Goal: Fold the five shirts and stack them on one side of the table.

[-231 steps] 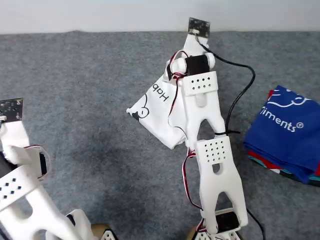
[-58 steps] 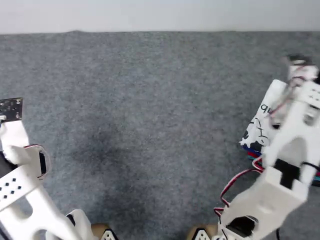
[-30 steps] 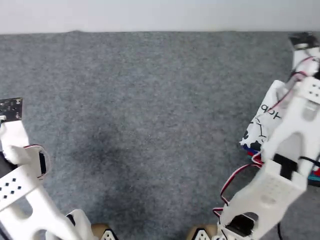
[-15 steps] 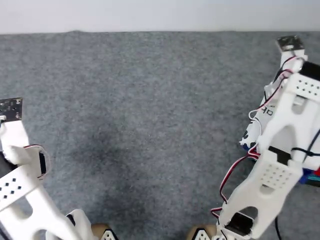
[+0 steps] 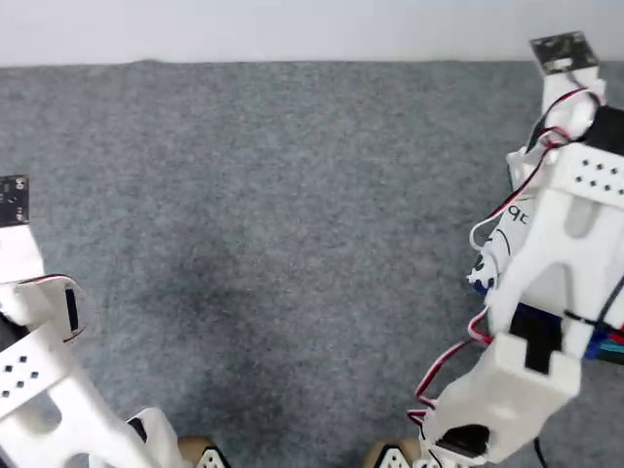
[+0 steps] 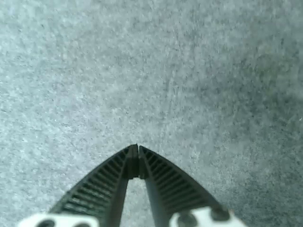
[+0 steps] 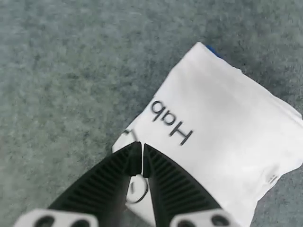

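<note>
Shirt [image 7: 222, 123], white and folded, lies on a blue shirt [image 7: 211, 50] at the right side of the table [image 5: 292, 195], right gripper [image 7: 138, 147] over its printed edge with fingers closed tip to tip, left gripper [image 6: 134, 150] likewise pinched together, holding nothing, above bare grey surface.

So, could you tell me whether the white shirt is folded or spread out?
Folded. In the right wrist view the white shirt is a compact rectangle with straight edges, a blue shirt peeking from beneath it.
</note>
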`<move>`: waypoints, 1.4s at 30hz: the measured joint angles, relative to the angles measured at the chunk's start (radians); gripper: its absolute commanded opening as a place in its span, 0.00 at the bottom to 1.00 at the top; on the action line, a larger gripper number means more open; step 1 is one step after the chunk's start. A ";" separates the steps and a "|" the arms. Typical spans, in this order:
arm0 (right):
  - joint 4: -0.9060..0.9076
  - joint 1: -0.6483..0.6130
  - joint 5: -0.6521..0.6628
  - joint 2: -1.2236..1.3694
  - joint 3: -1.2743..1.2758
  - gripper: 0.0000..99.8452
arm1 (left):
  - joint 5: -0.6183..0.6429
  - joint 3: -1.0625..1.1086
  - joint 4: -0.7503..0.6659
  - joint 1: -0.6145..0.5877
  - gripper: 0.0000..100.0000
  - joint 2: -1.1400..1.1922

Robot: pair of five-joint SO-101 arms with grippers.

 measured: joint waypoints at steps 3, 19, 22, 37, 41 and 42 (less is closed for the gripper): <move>0.000 -0.008 0.000 -0.121 0.146 0.01 | 0.000 -0.003 0.000 0.000 0.00 -0.006; 0.000 -0.015 -0.273 -0.687 0.764 0.01 | 0.241 0.130 0.000 0.330 0.00 -0.433; -0.005 -0.018 -0.382 -0.764 0.784 0.01 | 0.282 0.195 -0.034 0.404 0.00 -0.520; -0.522 -0.187 -0.594 -1.203 1.464 0.01 | 0.296 0.643 -0.278 0.450 0.00 -0.727; -0.598 -0.244 -0.594 -1.375 1.659 0.01 | 0.262 0.766 -0.327 0.450 0.00 -0.812; -0.612 -0.250 -0.594 -1.416 1.702 0.01 | 0.232 0.799 -0.347 0.450 0.00 -0.835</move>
